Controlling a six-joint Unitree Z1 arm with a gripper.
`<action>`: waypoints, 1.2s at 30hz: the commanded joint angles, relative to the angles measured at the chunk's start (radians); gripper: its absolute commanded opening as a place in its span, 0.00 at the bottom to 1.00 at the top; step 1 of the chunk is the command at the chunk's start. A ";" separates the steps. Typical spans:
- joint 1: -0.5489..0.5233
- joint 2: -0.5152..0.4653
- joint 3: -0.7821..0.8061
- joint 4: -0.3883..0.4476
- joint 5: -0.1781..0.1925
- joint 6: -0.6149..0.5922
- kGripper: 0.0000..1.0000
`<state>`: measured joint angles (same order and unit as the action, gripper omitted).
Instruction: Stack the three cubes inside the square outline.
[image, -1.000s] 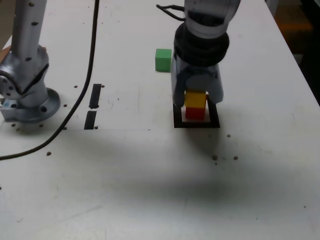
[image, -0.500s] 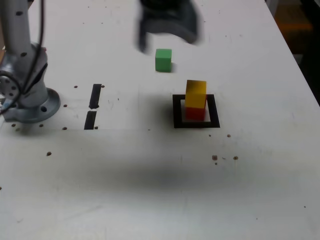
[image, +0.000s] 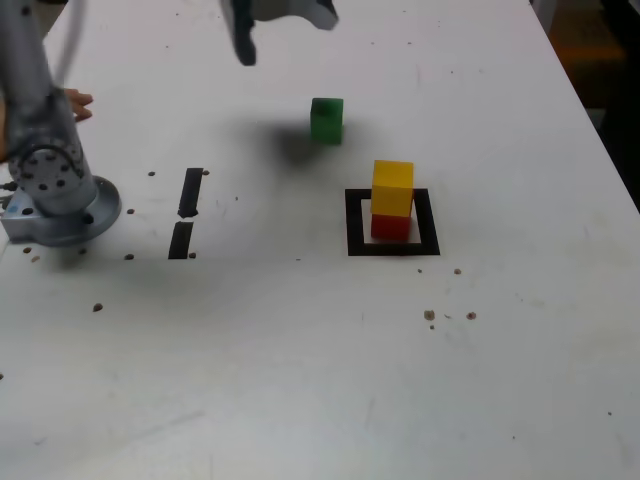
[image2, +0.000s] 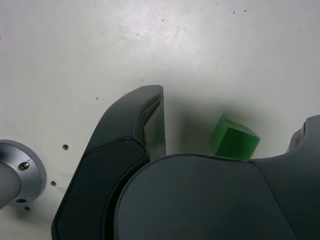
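A yellow cube (image: 392, 187) stands on a red cube (image: 390, 226) inside the black square outline (image: 355, 222). A green cube (image: 326, 118) sits alone on the table, farther back and to the exterior view's left of the stack. My gripper (image: 285, 35) hangs open and blurred above the table's far part, behind and to the left of the green cube, holding nothing. In the wrist view the green cube (image2: 234, 142) lies on the table below, between the spread fingers (image2: 150, 125) of the gripper (image2: 235, 107), untouched.
The arm's metal base (image: 60, 205) stands at the exterior view's left edge, with a hand (image: 75, 100) showing just behind it. Two short black tape strips (image: 190, 190) lie beside the base. Small dark specks dot the white table (image: 300, 380).
The gripper opened off the yellow cube, leaving it on the red one, then rose and swung back toward the exterior view's left, above the green cube's area.
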<state>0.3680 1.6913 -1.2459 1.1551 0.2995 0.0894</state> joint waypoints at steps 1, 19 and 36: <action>0.003 0.056 -0.017 -0.013 -0.017 0.026 0.95; 0.002 0.249 -0.056 -0.075 -0.141 0.194 0.87; 0.002 0.272 -0.056 -0.176 -0.164 0.229 0.25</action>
<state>0.3714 1.9693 -1.3014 0.9820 0.1404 0.3152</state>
